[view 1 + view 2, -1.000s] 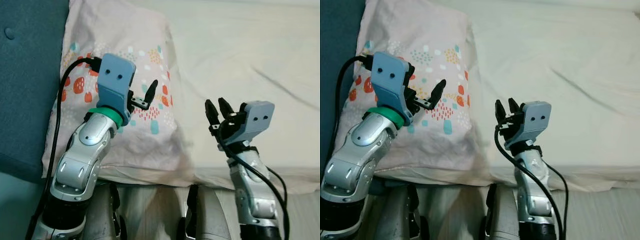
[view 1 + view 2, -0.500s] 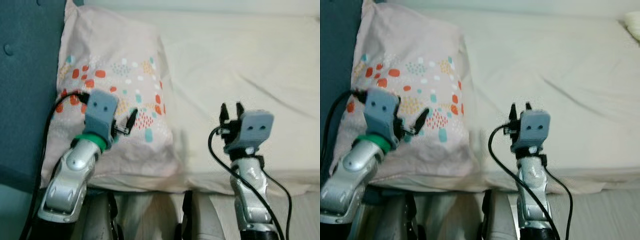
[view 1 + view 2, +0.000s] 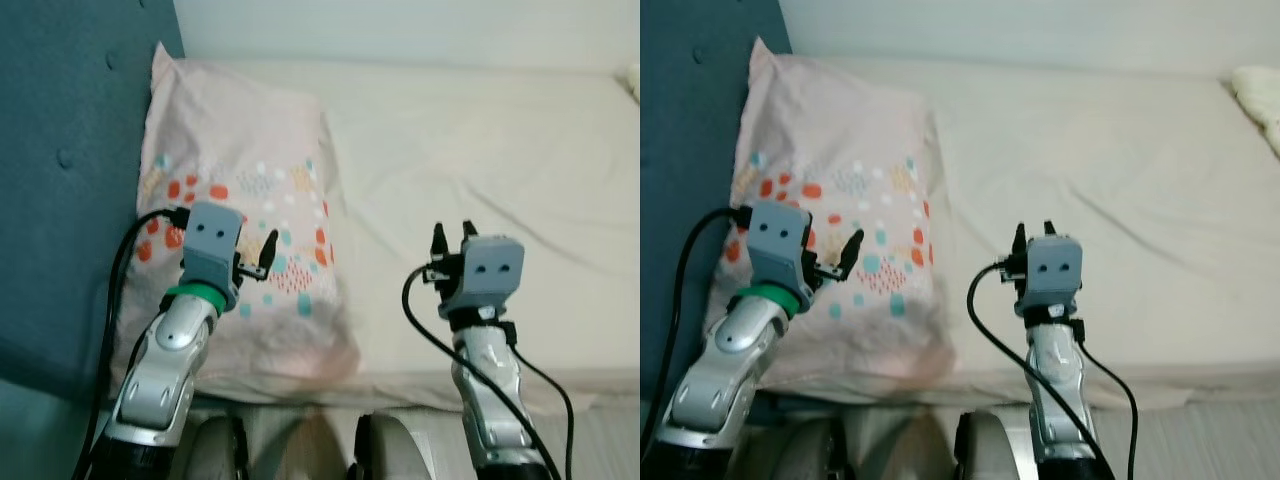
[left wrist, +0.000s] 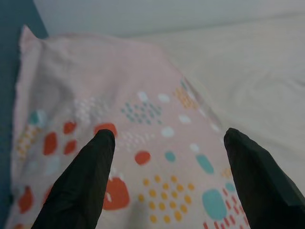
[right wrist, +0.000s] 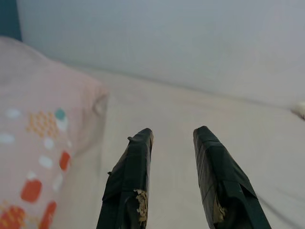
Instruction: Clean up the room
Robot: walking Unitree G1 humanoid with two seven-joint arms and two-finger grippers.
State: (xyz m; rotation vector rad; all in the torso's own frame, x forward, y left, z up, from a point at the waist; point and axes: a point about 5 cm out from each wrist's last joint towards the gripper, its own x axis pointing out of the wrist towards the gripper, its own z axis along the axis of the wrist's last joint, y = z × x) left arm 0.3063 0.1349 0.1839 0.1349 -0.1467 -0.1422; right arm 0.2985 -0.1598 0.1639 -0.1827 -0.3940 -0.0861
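Note:
A pale pink pillow [image 3: 240, 190] with red, teal and yellow spots lies on the left end of a cream-sheeted bed [image 3: 480, 170], against a dark teal headboard [image 3: 70, 150]. My left gripper [image 3: 262, 257] hovers over the pillow's near part, open and holding nothing; its wrist view looks along the wide-apart fingers [image 4: 86, 176] at the pillow [image 4: 143, 124]. My right gripper [image 3: 452, 238] hangs above the bare sheet to the right of the pillow, its fingers [image 5: 131, 176] a little apart with nothing between them.
The bed's front edge [image 3: 400, 385] runs just before my body. A pale wall [image 3: 400, 30] backs the bed. Something whitish and fluffy [image 3: 1260, 100] lies at the bed's far right edge.
The camera has pulled back and tilted up, so more of the headboard, wall and bed show. The right arm has risen and both arms have drawn in; the left gripper remains over the pillow.

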